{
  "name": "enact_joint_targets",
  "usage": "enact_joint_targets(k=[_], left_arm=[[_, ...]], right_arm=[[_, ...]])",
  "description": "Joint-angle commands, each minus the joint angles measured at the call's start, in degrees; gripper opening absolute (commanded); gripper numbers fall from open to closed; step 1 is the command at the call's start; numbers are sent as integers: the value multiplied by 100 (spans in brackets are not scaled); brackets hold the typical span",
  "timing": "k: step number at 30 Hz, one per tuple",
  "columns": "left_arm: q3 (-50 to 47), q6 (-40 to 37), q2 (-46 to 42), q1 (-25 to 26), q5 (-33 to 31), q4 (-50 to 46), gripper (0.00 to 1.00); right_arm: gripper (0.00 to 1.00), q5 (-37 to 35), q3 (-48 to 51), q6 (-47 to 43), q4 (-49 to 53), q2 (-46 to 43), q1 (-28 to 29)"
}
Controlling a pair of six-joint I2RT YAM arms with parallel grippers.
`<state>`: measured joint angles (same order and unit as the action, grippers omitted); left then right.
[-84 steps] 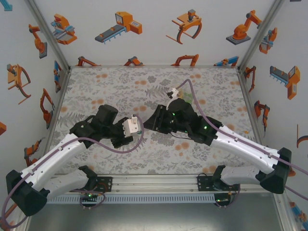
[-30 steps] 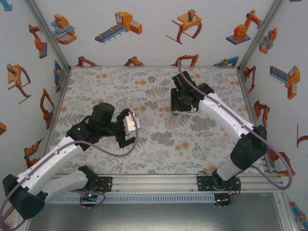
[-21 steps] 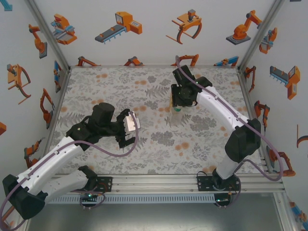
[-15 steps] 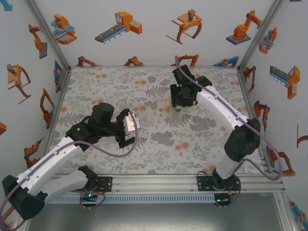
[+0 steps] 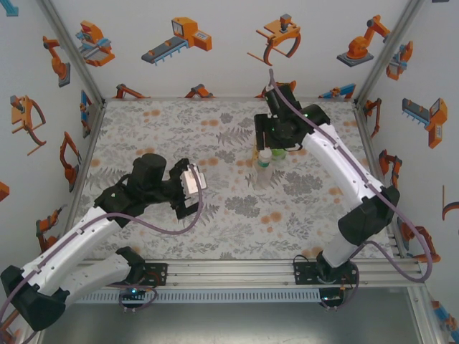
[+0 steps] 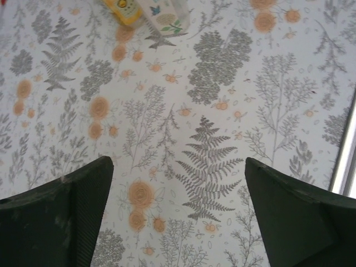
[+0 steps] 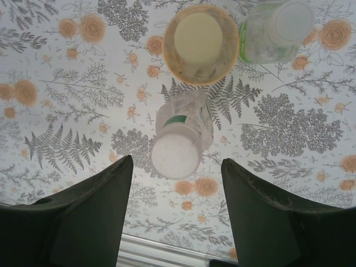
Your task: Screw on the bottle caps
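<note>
A: Where does the white cap (image 7: 176,156) lie from the right fingers (image 7: 89,217)?

B: Straight below them, in line with the gap, a touch nearer the finger on the left of the wrist view. It sits on top of the pale-labelled bottle (image 7: 189,119), which stands upright on the tabletop (image 5: 143,122), its long axis pointing up at the wrist camera. The fingers are apart, with nothing between them, and hang clear above the cap.

A: Neighbours?

B: The amber bottle (image 7: 197,39) stands just beyond it, with a pale lid on. The small green bottle (image 7: 267,33) is beside that; its top looks pale from straight above. All three stand close together at the far middle of the tabletop.

A: And the left fingers (image 6: 61,217)?

B: Spread wide and empty over bare floral tabletop on the near side — well apart from the bottles.

A: Which arm is placed for the next move?

B: The right, by judgement. A straight drop would bring the cap between its fingers, ready for a twist about the upright axis. Whether the cap is already tight cannot be told from above.
</note>
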<state>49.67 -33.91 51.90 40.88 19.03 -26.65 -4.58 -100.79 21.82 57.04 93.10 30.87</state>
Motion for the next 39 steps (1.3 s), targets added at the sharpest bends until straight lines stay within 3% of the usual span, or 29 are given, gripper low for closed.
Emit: enact_joint_targets(k=[1,4,8,11,16,21,26,32,36,39], left_arm=[[-74,465,-11,-168,-416,403,97],[77,855,165,-381,-786,477,97],[243,1534,407,-603,-1653,533,97],[30,1950,490,-776,-2270,928,97],[-439,2234,797,-910,-3564,1558,97],[-957,2271,1121,-1160,-4115,2433,97],[-1692,2162,1274,-1579,-3996,3826,97],[-2497,2349,1468,-2495,-3096,5229,97],[-2957,2615,1637,-3148,-2503,6140,97],[-3152,2801,1929,-3468,-2123,6819,97]], right_arm=[[65,-230,-155,-164,330,-466,-167],[83,-558,105,-293,367,-791,-375],[97,-914,587,-444,339,-1064,-749],[98,-950,1219,-638,-12,-1240,-1065],[99,-1210,3100,-1558,-1765,-1757,-1325],[99,-1029,4774,-2003,-3584,-2043,-1903],[99,-619,6176,-2175,-5628,-2119,-2485],[99,-470,7345,-2093,-7928,-2054,-3029],[99,39,8002,-1681,-9414,-1852,-3450],[99,216,8177,-1677,-9990,-1756,-3541]])
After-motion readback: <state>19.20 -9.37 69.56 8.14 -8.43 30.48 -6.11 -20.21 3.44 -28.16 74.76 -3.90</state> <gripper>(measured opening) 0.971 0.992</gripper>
